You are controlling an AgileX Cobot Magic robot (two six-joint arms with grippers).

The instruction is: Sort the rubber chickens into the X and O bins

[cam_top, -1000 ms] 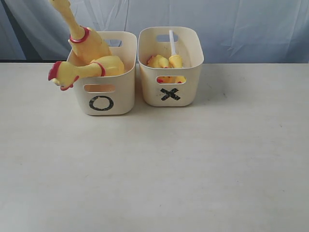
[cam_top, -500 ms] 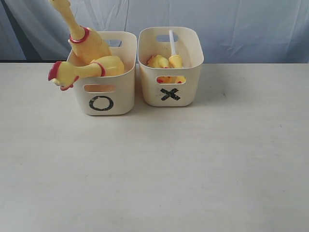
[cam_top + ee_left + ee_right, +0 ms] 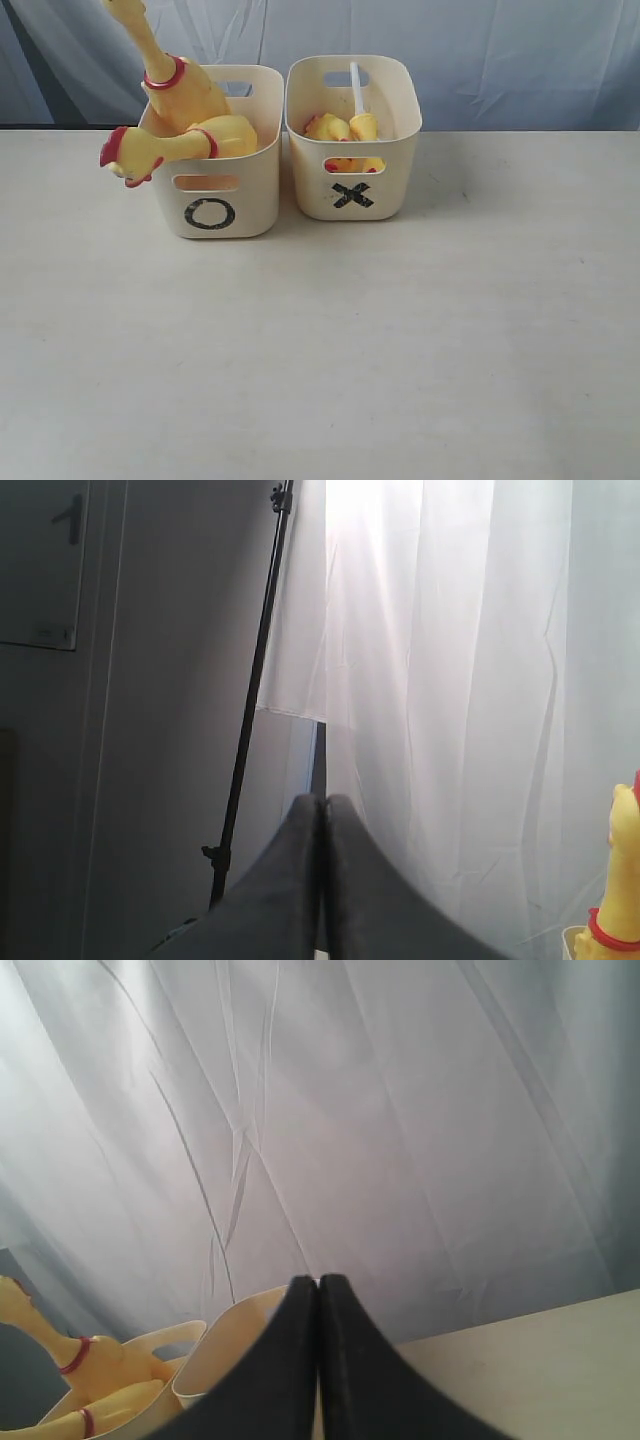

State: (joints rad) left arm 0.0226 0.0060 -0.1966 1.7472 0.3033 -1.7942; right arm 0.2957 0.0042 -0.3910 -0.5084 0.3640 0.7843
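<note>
The left claw [image 3: 320,802] is pressed fully shut with its two dark fingers flat against each other, empty, pointing up at a white curtain and well away from the bins. The right claw [image 3: 319,1282] is the same, closed tight on nothing and raised in front of the tubs. Neither shows in the exterior view.

Only the claws have shifted over the last second: chickens and bins sit just as they did. With the desk [image 3: 320,350] bare of toys and both arms pulled back, the sort looks finished rather than paused.

The O bin [image 3: 250,200] holds the two bigger birds. The tallest chicken [image 3: 185,95] stands upright with its long neck rising past the rim. The second chicken [image 3: 160,148] lies across the rim, its head hanging outside to the left. The X bin [image 3: 395,170], touching or nearly touching the O bin's right side, holds a small chicken [image 3: 327,127]. Beside it is the thinnest chicken [image 3: 364,126], whose white tube [image 3: 355,88] leans up against the back wall.

The toys are glossy, soft-looking yellow rubber with red neck rings and combs. The tubs are smooth cream plastic with rounded corners, slot handles and black marks. The desk is matt and pale.
</note>
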